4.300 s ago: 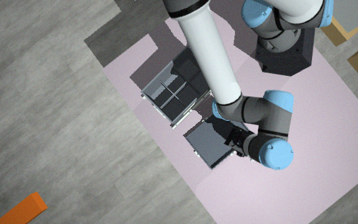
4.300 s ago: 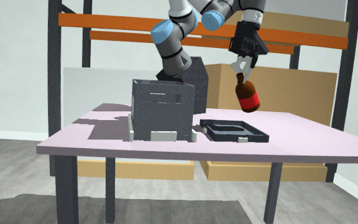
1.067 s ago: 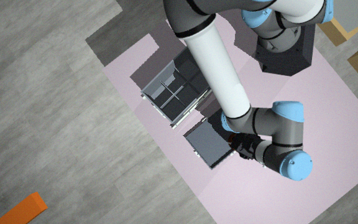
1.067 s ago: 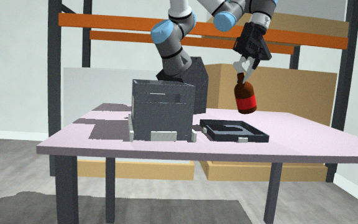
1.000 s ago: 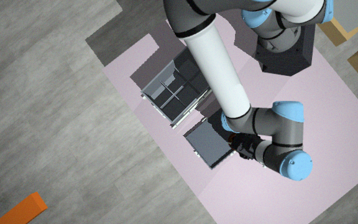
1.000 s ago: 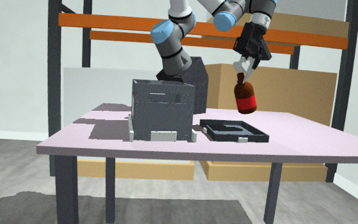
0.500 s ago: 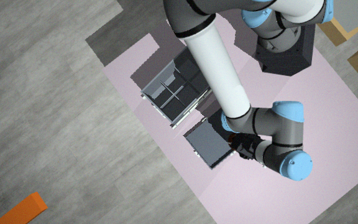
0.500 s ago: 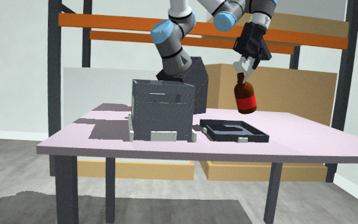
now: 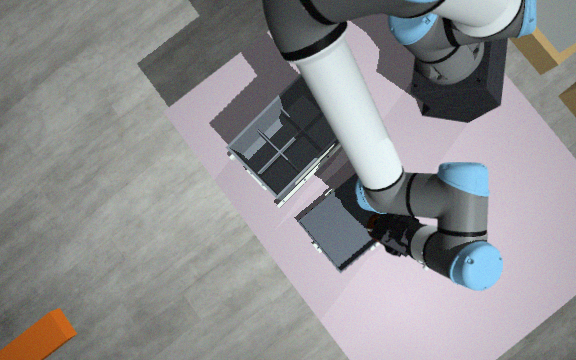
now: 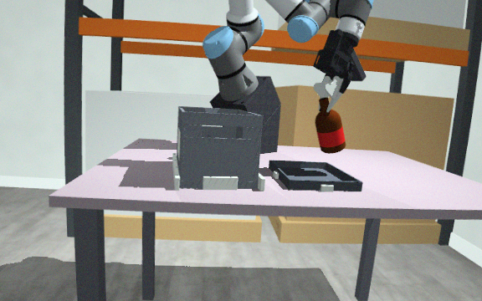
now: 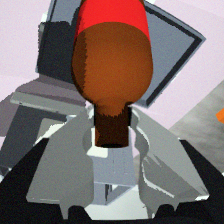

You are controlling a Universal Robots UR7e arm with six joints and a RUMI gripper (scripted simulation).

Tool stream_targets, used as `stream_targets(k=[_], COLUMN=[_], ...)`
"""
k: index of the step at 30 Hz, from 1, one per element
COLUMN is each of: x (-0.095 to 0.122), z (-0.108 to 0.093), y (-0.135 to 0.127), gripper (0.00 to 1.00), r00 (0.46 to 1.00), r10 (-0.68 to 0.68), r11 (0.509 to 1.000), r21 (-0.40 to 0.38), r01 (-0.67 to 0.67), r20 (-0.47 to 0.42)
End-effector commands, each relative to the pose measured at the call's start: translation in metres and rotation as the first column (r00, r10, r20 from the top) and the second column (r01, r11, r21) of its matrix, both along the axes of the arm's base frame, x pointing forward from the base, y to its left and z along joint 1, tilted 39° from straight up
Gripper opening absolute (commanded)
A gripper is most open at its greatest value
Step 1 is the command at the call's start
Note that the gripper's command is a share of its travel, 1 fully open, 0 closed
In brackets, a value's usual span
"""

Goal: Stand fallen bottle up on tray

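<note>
Orange-beamed rack (image 10: 73, 84) behind pink table (image 10: 392, 184); cardboard boxes (image 10: 375, 117) at three o'clock; grey floor (image 9: 68, 175).

We see pink table (image 10: 412, 184): tray (image 10: 341, 181) below gripper (image 10: 331, 97), crate (image 10: 219, 150) beside tray, arm's dark base (image 9: 488, 95) behind.

The white forearm (image 9: 350, 117) crosses above the divided crate (image 9: 263, 131). Just beside the crate, the tray (image 9: 335, 232) lies on the pink surface (image 9: 518, 200), its right edge under the dark hand (image 9: 390, 235).

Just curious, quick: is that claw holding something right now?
Gripper: closed on the neck of the bottle, which hangs in the air above the tray.
</note>
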State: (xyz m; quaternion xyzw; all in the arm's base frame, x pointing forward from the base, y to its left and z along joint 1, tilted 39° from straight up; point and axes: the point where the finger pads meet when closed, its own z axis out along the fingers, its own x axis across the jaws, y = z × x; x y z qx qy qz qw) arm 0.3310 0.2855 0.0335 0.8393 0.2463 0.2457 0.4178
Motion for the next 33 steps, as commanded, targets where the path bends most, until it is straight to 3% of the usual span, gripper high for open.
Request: stream_targets(k=[1,33], x=[0.000,0.002], z=[0.001,0.013], y=[0.000,-0.022], gripper=[0.00,0.00], r00=[1.000,1.000], r10=[0.001,0.001], r11=[1.000,1.000], r21=[0.001,0.001], r01=[-0.001,-0.001], r20=[0.001,0.001])
